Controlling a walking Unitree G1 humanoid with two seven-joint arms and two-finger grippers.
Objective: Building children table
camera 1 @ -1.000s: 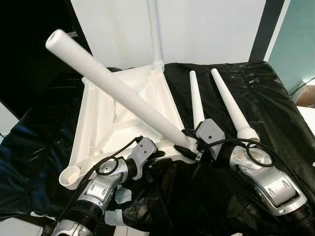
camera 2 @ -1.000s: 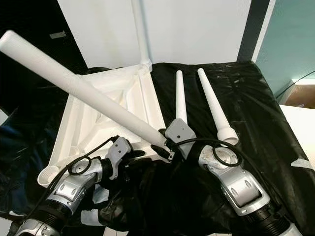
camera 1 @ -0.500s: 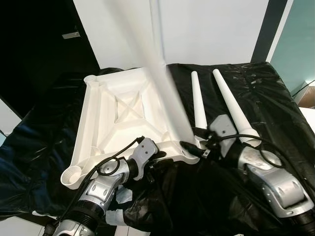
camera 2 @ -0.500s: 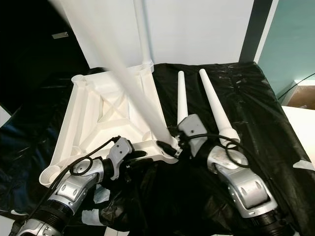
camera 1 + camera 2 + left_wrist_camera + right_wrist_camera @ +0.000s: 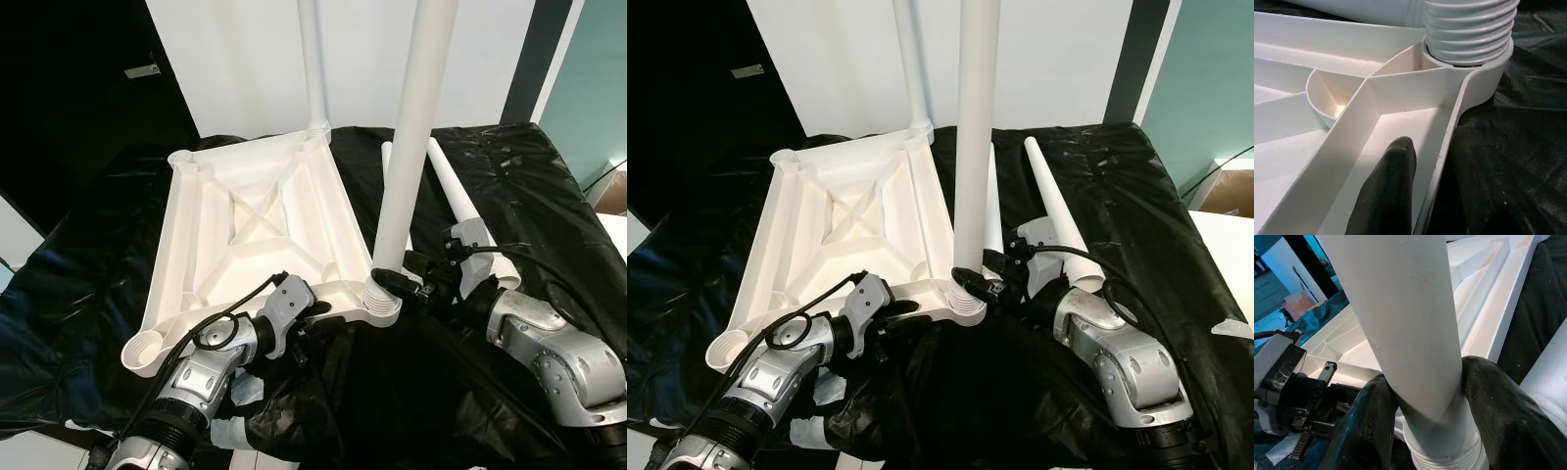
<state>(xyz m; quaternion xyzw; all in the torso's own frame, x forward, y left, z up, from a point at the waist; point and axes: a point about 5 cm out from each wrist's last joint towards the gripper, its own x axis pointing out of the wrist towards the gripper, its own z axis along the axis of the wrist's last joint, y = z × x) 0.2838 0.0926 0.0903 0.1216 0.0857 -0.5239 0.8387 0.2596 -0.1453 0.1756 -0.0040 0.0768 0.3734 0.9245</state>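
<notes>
A white table top (image 5: 245,225) lies upside down on the black sheet. One white leg (image 5: 312,59) stands in its far right corner. A second leg (image 5: 411,147) stands upright with its threaded end (image 5: 1469,29) in the near right corner socket. My right gripper (image 5: 394,283) is shut on this leg just above the thread, its fingers (image 5: 1371,416) on both sides of it. My left gripper (image 5: 315,309) is shut on the table top's near rim, one finger (image 5: 1393,186) inside the wall and one outside.
Two loose tapered legs (image 5: 462,213) lie side by side on the black sheet (image 5: 549,196) right of the table top, one partly behind the upright leg. Sockets at the near left (image 5: 145,351) and far left (image 5: 181,157) corners hold nothing. A white wall rises behind.
The leg in my right gripper has swung from leaning far to the left to standing upright over the near right socket. My left gripper has stayed on the rim.
</notes>
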